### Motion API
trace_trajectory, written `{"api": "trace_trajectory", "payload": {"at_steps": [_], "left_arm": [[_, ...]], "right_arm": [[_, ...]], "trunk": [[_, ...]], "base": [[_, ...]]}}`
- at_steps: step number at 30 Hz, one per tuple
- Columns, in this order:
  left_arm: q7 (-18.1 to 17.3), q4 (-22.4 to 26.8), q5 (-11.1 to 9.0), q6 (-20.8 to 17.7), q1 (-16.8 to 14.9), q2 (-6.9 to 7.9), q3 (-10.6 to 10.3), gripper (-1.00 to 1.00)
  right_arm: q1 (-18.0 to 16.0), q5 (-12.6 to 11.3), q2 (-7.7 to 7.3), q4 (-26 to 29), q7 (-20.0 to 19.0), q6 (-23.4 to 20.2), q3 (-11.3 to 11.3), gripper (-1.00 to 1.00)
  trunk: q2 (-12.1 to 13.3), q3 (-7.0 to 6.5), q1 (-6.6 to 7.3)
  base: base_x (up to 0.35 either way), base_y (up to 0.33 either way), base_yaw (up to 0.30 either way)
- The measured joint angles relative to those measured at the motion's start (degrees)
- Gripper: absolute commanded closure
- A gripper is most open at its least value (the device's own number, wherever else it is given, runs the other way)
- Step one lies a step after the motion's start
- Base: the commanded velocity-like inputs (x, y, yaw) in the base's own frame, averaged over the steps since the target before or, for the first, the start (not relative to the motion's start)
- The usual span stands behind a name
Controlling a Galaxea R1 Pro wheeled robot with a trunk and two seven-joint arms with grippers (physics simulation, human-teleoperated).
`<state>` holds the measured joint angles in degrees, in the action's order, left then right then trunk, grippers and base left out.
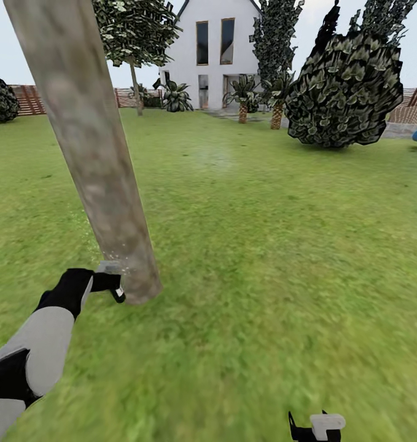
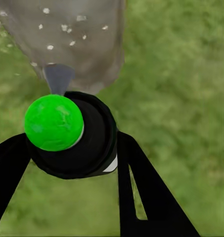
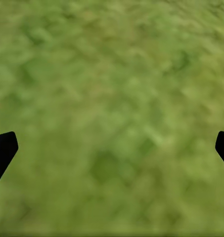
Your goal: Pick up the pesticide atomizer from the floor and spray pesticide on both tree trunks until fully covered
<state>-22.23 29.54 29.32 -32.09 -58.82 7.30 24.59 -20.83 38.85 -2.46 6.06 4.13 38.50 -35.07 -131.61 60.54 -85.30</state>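
Atomizer: the black bottle (image 2: 74,143) with its bright green spot is seen from above in the left wrist view, held between the two black fingers (image 2: 141,192) of the left gripper (image 1: 113,283); its grey nozzle is aimed at the foot of the near trunk.
Left jaws: closed on the bottle, one finger pressed to each side of it.
Near trunk: a thick, mottled grey-brown column (image 1: 94,153), leaning slightly, is rooted in the grass just beside the left gripper; the bottle is held low, close to its base.
Pesticide: white specks (image 2: 67,27) are scattered on the bark just ahead of the nozzle, and a faint speckling (image 1: 119,255) is seen on the trunk just above the gripper.
Left arm: a white and black forearm (image 1: 42,344) is stretched toward the trunk's base from the side.
Right gripper: its tips (image 1: 315,426) are seen low over the grass, well apart from the trunk.
Right jaws: spread wide, with only grass between the two black fingertips (image 3: 3,150).
Floor: blurry green lawn (image 1: 282,245) spreads around the trunk.
Second tree: a thin-looking trunk under dark foliage (image 1: 134,37) stands far behind the near trunk.
Bush: a large dark round bush (image 1: 343,92) stands far off beyond the trunk.
House: a white house (image 1: 217,55) stands far behind the trunk, with a brown slat fence (image 1: 27,99) beside it.
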Motion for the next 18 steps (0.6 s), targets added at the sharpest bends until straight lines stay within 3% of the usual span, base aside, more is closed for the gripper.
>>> {"api": "trace_trajectory", "payload": {"at_steps": [1,4,5,7,9,10,13,16,18], "left_arm": [[0.0,0.0,0.3,-0.1,-0.7,0.76,0.0,1.00],[-0.3,0.0,0.3,-2.3,-1.7,5.35,-0.1,1.00],[-0.9,0.0,0.0,-3.0,-1.7,5.64,-0.3,1.00],[-1.1,0.1,-0.5,-3.3,-1.7,4.70,-2.4,1.00],[-1.2,1.1,-1.0,-3.5,-1.8,2.16,-4.9,1.00],[-1.2,2.2,-0.5,-3.4,-1.8,1.72,-5.2,1.00],[-1.3,3.8,-0.2,-4.0,-1.9,2.51,-5.3,1.00],[-2.5,4.0,-0.1,-5.0,-3.3,7.11,-5.3,1.00],[-5.3,4.0,-0.5,-5.1,-3.4,8.36,-5.3,1.00]], "right_arm": [[0.0,0.0,0.00,0.0,0.0,0.0,0.0,-1.00],[0.0,0.0,0.00,0.0,0.0,0.0,0.0,-1.00],[0.0,0.0,0.00,0.0,0.0,0.0,0.0,-1.00],[0.0,0.0,0.00,0.0,0.0,0.0,0.0,-1.00],[0.0,0.0,0.00,0.0,0.0,0.0,0.0,-1.00],[0.0,0.0,0.00,0.0,0.0,0.0,0.0,-1.00],[0.0,0.0,0.00,0.0,0.0,0.0,0.0,-1.00],[0.0,0.0,0.00,0.0,0.0,0.0,0.0,-1.00],[0.0,0.0,0.00,0.0,0.0,0.0,0.0,-1.00]], "trunk": [[0.0,0.00,0.00],[0.0,0.00,0.00],[0.0,0.00,0.00],[0.0,0.00,0.00],[0.0,0.00,0.00],[0.0,0.00,0.00],[0.0,0.00,0.00],[0.0,0.00,0.00],[0.0,0.00,0.00]], "base": [[0.000,0.000,0.000],[0.000,0.000,0.000],[-0.035,0.000,0.000],[-0.212,0.000,0.000],[-0.102,0.000,0.000],[-0.023,0.000,0.000],[-0.007,0.000,0.000],[0.000,0.000,0.000],[0.000,0.000,0.000]]}}
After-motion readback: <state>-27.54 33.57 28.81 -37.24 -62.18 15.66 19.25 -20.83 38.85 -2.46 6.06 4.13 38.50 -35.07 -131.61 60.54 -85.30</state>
